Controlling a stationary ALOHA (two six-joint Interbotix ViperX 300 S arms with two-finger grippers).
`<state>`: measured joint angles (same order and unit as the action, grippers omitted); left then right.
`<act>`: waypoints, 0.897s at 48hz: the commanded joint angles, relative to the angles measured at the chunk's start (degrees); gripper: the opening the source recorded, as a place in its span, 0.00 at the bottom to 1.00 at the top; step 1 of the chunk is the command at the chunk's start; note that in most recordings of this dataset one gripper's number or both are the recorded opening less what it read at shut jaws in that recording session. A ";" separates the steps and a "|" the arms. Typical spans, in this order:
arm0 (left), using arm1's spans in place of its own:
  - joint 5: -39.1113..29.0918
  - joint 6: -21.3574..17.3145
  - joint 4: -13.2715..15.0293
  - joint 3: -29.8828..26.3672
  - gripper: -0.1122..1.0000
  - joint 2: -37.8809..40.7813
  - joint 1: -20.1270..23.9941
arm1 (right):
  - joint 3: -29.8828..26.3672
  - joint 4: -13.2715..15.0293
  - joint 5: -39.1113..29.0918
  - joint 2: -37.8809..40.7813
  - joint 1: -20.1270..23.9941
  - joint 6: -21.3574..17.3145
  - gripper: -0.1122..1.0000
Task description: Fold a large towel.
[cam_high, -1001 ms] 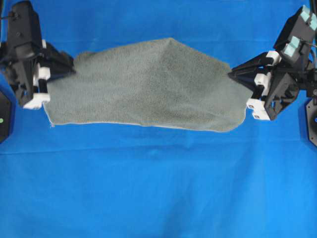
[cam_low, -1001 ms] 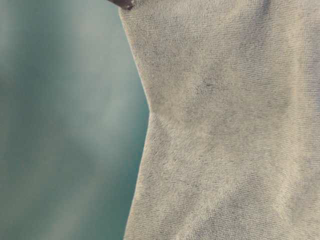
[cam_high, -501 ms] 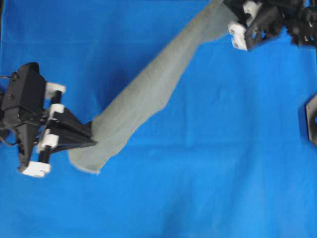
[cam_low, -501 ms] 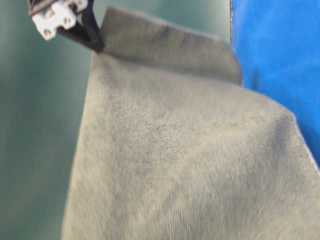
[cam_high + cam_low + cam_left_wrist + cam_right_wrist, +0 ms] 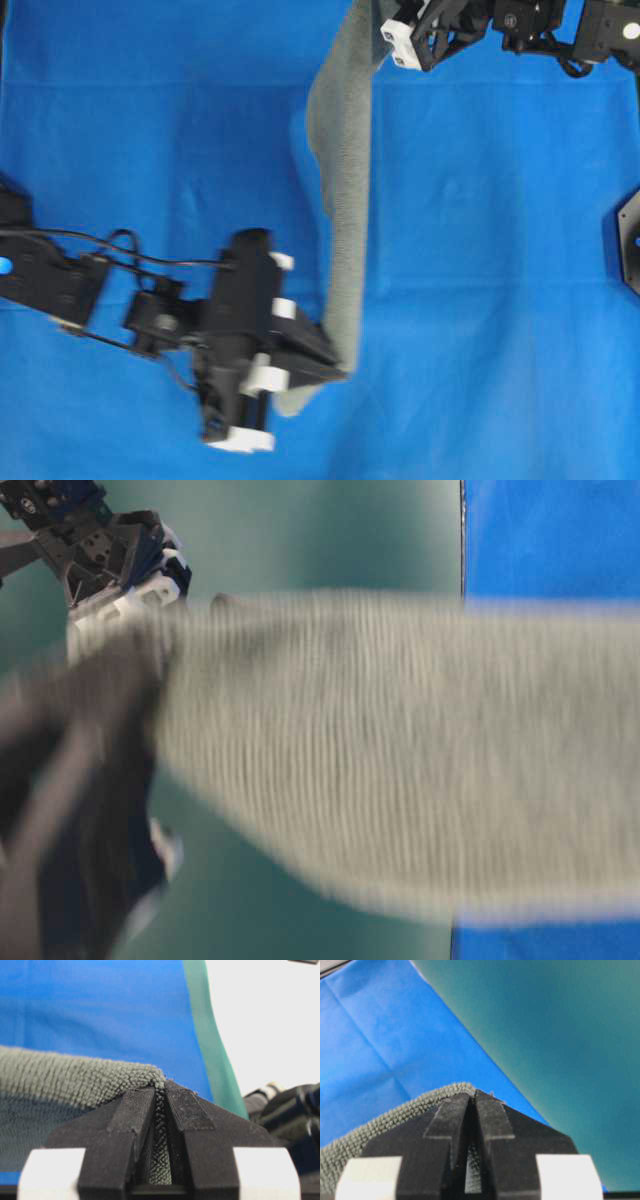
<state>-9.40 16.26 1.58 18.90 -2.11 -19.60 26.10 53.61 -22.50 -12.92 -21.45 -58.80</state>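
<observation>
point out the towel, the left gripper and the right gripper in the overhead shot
towel (image 5: 345,200), overhead view, middle of the stretched band of cloth
left gripper (image 5: 335,362), overhead view, fingertips pinching the towel's near end
right gripper (image 5: 385,22), overhead view, fingertips at the towel's far end

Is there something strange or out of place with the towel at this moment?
Yes. The large towel is not lying flat: it is pulled into a narrow band across the blue table covering, held between the left gripper and the right gripper. Both grip it with jaws closed.
</observation>
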 commanded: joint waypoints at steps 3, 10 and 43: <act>0.09 0.00 0.18 -8.70 0.14 5.19 -3.43 | 0.09 0.70 -5.80 -2.29 -2.02 1.49 0.13; 0.09 0.00 0.09 -19.51 0.14 13.89 -3.16 | 4.75 0.70 -11.87 -7.65 -2.02 2.37 0.13; 0.79 17.40 0.26 -17.67 0.14 19.42 -7.56 | 4.48 0.70 -5.98 2.11 -2.11 5.36 0.13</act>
<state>-10.72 30.15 1.32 -1.85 21.09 -18.46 34.80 53.53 -29.79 -13.80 -20.83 -53.53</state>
